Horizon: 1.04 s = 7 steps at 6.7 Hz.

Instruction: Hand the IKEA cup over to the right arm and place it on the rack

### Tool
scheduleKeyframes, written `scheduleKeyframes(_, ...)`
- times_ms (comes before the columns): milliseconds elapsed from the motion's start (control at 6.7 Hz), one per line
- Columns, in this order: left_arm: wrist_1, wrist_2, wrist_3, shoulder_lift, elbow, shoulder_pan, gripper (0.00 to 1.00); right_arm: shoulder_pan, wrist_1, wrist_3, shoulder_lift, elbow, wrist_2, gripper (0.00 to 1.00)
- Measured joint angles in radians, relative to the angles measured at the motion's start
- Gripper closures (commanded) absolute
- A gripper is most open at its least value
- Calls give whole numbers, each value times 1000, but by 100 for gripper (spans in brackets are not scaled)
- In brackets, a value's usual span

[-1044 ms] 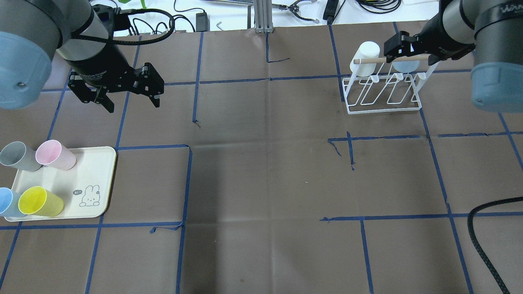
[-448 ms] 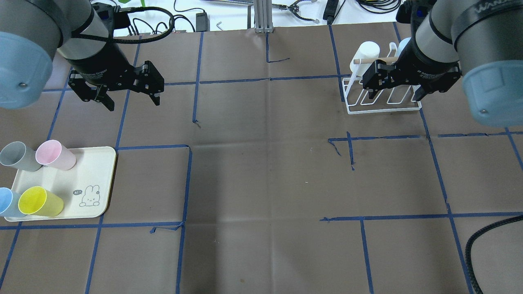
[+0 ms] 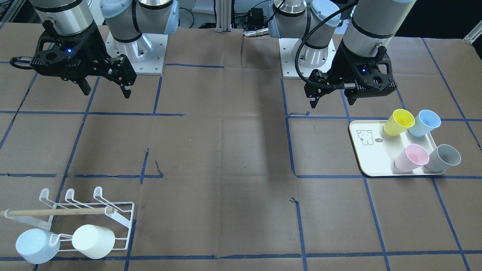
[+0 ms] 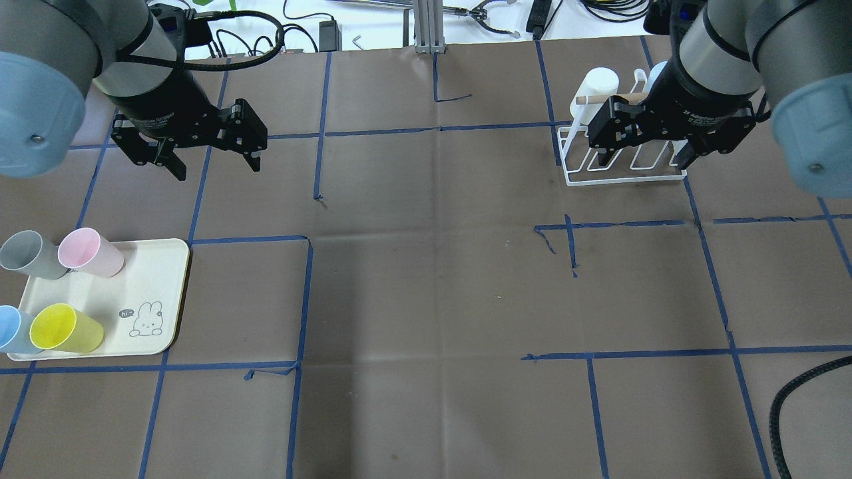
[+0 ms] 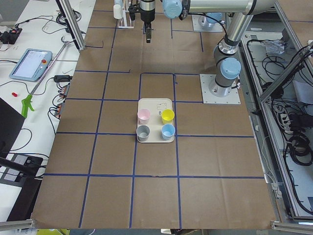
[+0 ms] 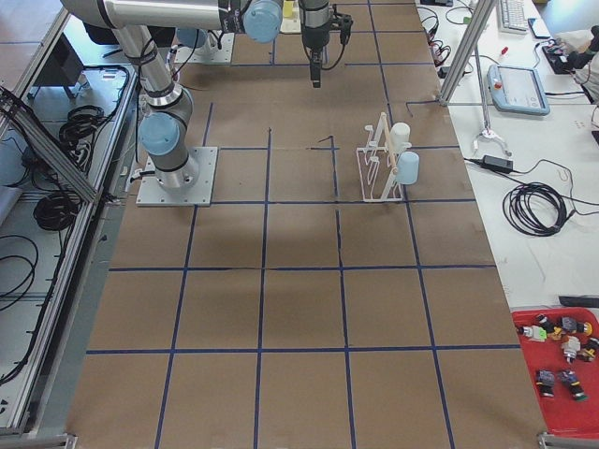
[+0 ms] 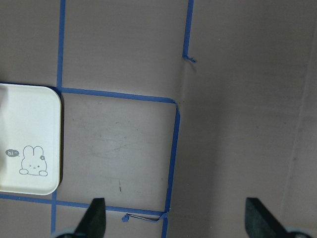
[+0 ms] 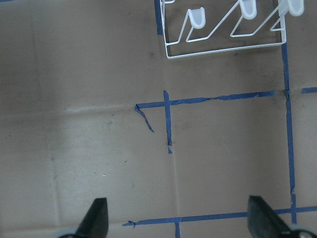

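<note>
Overhead | right claw point(image 4: 642, 159) spread, partly hiding rack point(image 4: 596, 98) | left claw point(image 4: 218, 171) spread

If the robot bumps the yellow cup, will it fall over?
Probably, yes. The yellow cup stands upright, tall and narrower at the bottom, so a push near the rim would likely tip it. It looks like thin plastic, so probably light. Being round, it might roll across the tray.

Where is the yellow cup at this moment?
In the overhead view, the yellow cup sits on the cream tray at the left edge, on the robot's left side, between the blue cup and the rabbit drawing.
</note>
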Motion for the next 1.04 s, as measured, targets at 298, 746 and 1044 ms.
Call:
scheduleKeyframes(298, 0, 0, 0, 0, -1, 0, 0, 38, 2, 1, 2, -15, -8, 0)
scheduleKeyframes(746, 0, 0, 1, 0, -1, 0, 0, 47, 3, 1, 3, -14, -10, 0)
scheduleKeyframes(1044, 0, 0, 1, 1, -2, 0, 0, 48, 5, 1, 4, -13, -10, 0)
